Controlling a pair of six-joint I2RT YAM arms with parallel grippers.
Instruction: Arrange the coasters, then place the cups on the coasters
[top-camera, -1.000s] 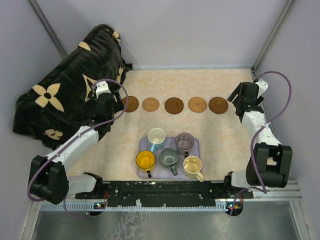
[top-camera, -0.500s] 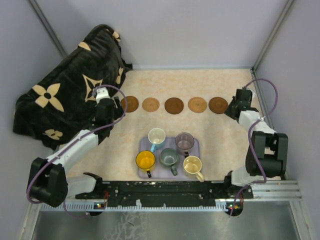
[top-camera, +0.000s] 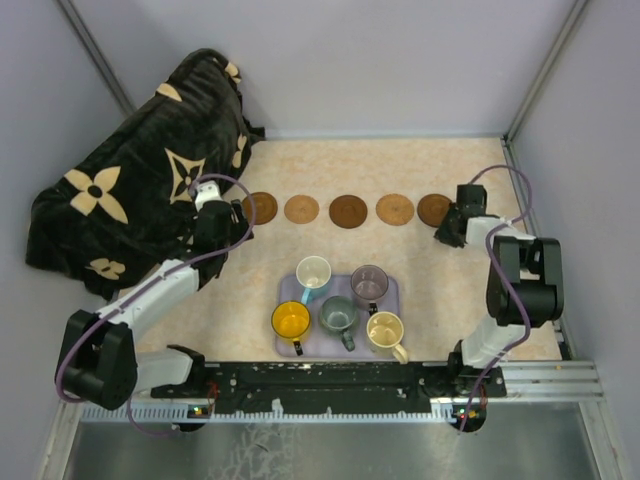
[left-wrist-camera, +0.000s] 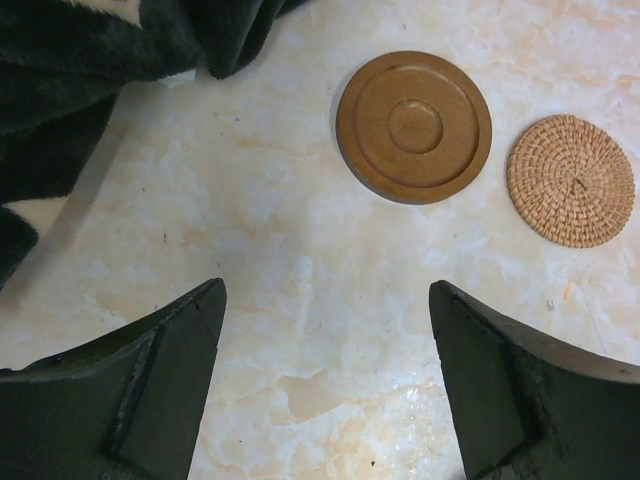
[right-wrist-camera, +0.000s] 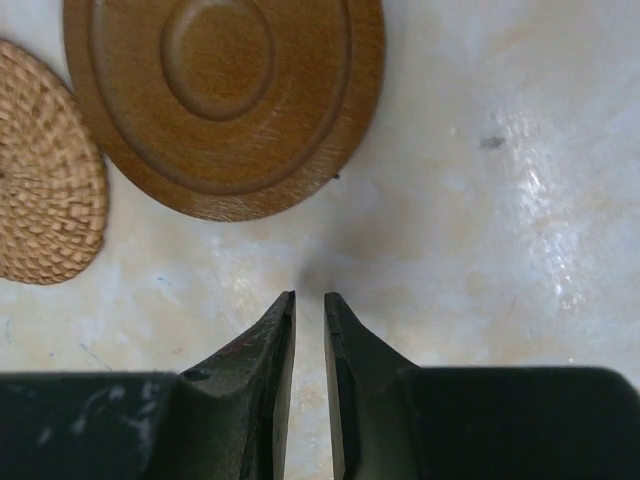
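Observation:
Five coasters lie in a row across the table: dark wood (top-camera: 261, 208), woven tan (top-camera: 301, 209), dark wood (top-camera: 348, 211), woven tan (top-camera: 394, 209), dark wood (top-camera: 435, 209). Five cups stand on the lavender tray (top-camera: 391, 300): white-blue (top-camera: 313, 272), purple-grey (top-camera: 369, 284), yellow-orange (top-camera: 290, 321), grey-green (top-camera: 339, 315), cream (top-camera: 385, 330). My left gripper (left-wrist-camera: 327, 290) hangs open and empty, just short of the leftmost wooden coaster (left-wrist-camera: 413, 127). My right gripper (right-wrist-camera: 310, 296) is shut but for a thin slit, holding nothing, low over the table just short of the rightmost wooden coaster (right-wrist-camera: 225, 95).
A black blanket with tan flowers (top-camera: 130, 180) is heaped at the left, close behind my left gripper (top-camera: 222, 236). Walls close the table at the back and right, near my right gripper (top-camera: 447, 232). A woven coaster (left-wrist-camera: 570, 180) lies beside the left wooden one.
My right arm has swung down and inward toward the rightmost coaster, and its jaws have closed. The left gripper has drifted slightly and stays open.

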